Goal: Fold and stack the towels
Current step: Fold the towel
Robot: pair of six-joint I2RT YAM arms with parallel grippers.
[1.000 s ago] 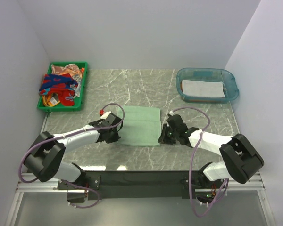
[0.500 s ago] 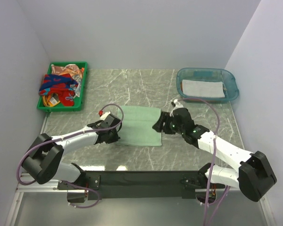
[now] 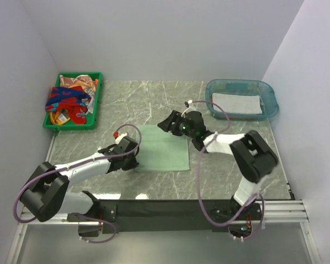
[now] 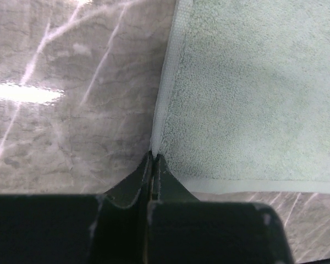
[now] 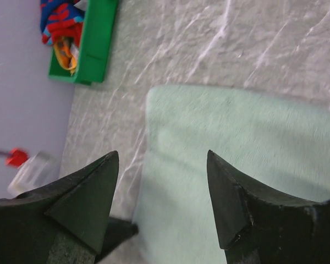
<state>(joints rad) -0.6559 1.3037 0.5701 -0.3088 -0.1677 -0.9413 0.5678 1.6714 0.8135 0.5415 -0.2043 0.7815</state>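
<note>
A sage green towel (image 3: pixel 165 149) lies flat on the marble table, and it also fills part of the left wrist view (image 4: pixel 247 93) and the right wrist view (image 5: pixel 236 143). My left gripper (image 3: pixel 133 160) is at the towel's near-left corner, its fingers (image 4: pixel 159 176) pressed together with the pale hem running into the tips (image 4: pixel 153 157). My right gripper (image 3: pixel 168 124) hovers open over the towel's far edge (image 5: pixel 162 159), with nothing between its fingers. More towels (image 3: pixel 69 100), red and blue and orange, are heaped in the green tray (image 3: pixel 99 99). A whitish towel (image 3: pixel 236 103) lies folded in the blue tub (image 3: pixel 270 99).
The green tray (image 5: pixel 96 44) with its colourful heap (image 5: pixel 58 22) stands at the far left by the wall. The clear blue tub is at the far right. White walls close in the left, right and back. Both arms' cables loop above the table.
My right gripper opened at the towel's near-right corner and swung up to its far edge. The left gripper stayed about where it was, still shut.
</note>
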